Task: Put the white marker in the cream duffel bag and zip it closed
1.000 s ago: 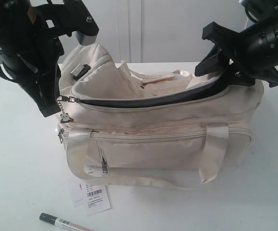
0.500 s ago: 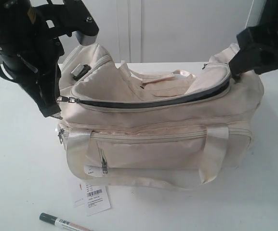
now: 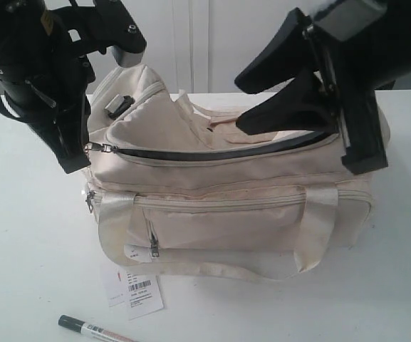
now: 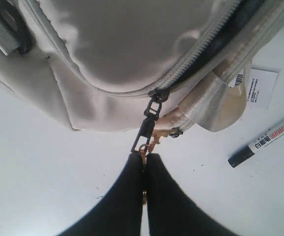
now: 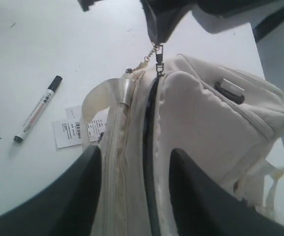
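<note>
Beside the cream duffel bag (image 3: 226,214), white marker (image 3: 84,327) lies capped; left jaws grip zipper (image 4: 148,124), right jaws open

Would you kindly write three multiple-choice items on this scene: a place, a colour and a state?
1. Where is the slim white marker relative to the cream fabric duffel bag? A inside; B on the white table in front; C on top.
2. Colour of its cap? A red; B white; C dark.
3. The left tool is: A shut on the dark zipper pull; B open; C unseen.
Key: B, it lies on bare tabletop; C, it looks blackish; A, it pinches the pull.
</note>
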Available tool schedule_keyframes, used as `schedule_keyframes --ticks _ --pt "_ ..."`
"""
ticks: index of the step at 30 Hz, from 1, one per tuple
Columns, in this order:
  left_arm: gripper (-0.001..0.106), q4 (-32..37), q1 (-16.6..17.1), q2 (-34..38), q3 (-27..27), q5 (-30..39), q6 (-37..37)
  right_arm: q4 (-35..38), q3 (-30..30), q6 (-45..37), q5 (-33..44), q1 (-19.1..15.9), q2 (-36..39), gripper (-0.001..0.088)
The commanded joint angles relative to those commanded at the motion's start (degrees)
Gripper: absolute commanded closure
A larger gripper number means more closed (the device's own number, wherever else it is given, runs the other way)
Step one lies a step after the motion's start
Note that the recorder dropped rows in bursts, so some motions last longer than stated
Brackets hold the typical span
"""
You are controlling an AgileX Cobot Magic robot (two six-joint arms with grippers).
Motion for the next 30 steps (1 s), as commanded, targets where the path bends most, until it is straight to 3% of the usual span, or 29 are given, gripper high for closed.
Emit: schedule_keyframes --ticks 3,9,19,30 --pt "0.105 0.0 0.0 0.0 0.0 -0.27 0.33 0.0 0.0 4.22 -2.58 1.98 2.6 0.0421" --pt "0.105 0.0 0.0 0.0 0.0 0.53 0.31 -1.17 0.0 0.28 -4.31 4.56 6.73 0.0275" --pt "0.105 0.0 0.0 0.0 0.0 0.53 0.31 -0.41 0.0 -1.71 -6.79 5.28 12.22 0.0272" --pt "0.105 0.0 0.0 0.0 0.0 0.53 0.31 -0.74 0.0 -3.82 -16.14 7.91 16.13 0.0273"
